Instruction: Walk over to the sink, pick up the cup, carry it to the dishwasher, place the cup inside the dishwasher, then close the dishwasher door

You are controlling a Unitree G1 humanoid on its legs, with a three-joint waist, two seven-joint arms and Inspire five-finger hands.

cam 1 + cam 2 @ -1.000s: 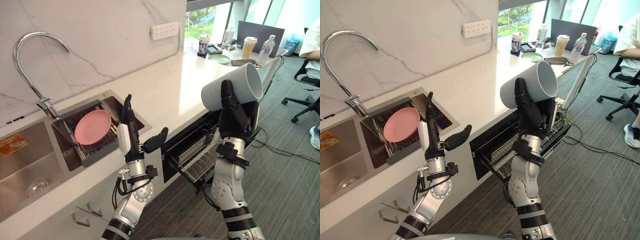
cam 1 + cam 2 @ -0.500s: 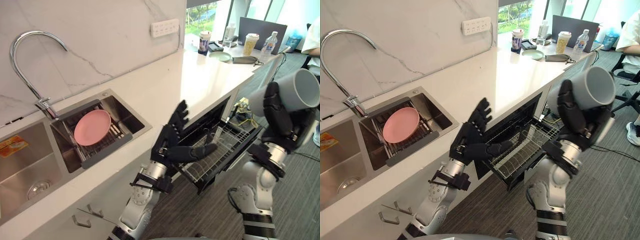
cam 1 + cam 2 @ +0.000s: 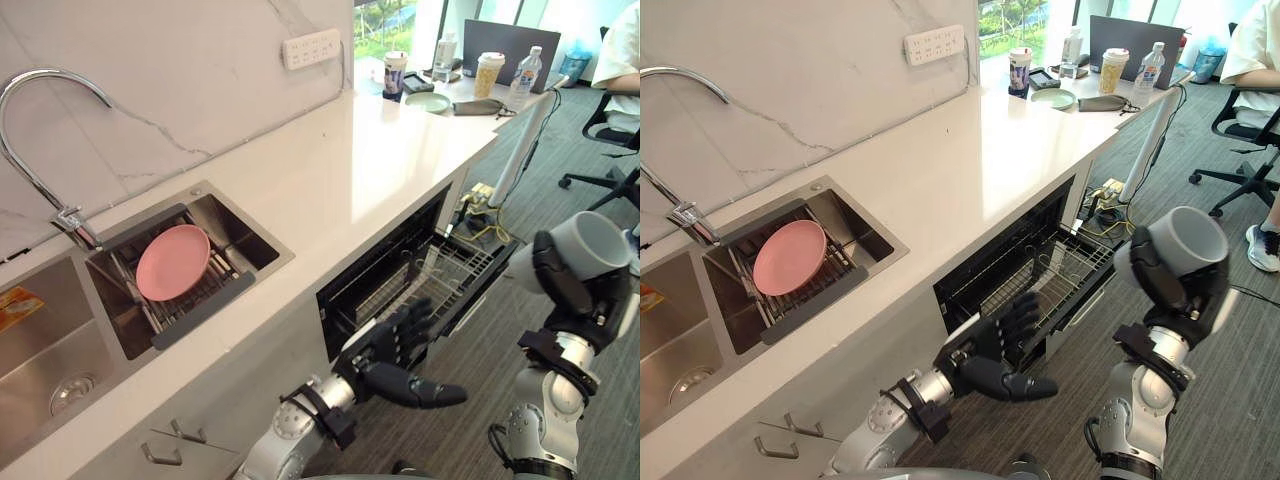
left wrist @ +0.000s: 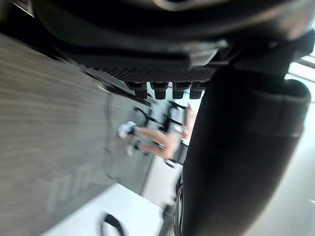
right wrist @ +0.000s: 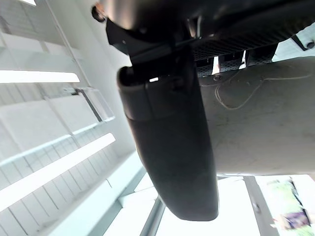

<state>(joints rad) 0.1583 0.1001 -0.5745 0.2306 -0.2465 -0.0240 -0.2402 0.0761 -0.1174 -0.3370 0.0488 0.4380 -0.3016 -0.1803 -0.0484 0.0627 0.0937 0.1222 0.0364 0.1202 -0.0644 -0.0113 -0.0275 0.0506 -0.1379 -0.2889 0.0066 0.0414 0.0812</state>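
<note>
Left hand [image 3: 400,355], fingers spread and empty, hangs low before the pulled-out rack [image 3: 440,278] of the open dishwasher [image 3: 378,285]; a second ago it stood at counter height. Right hand [image 3: 566,286] curls round the cup [image 3: 592,243], now lower and further right: plain grey, mouth tilted up. Pink plate [image 3: 172,262] in the sink [image 3: 245,240] beyond.

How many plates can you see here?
2. A pink plate sits in the rack in the sink; a greenish plate lies at the counter's far end. More could be hidden inside the dishwasher.
</note>
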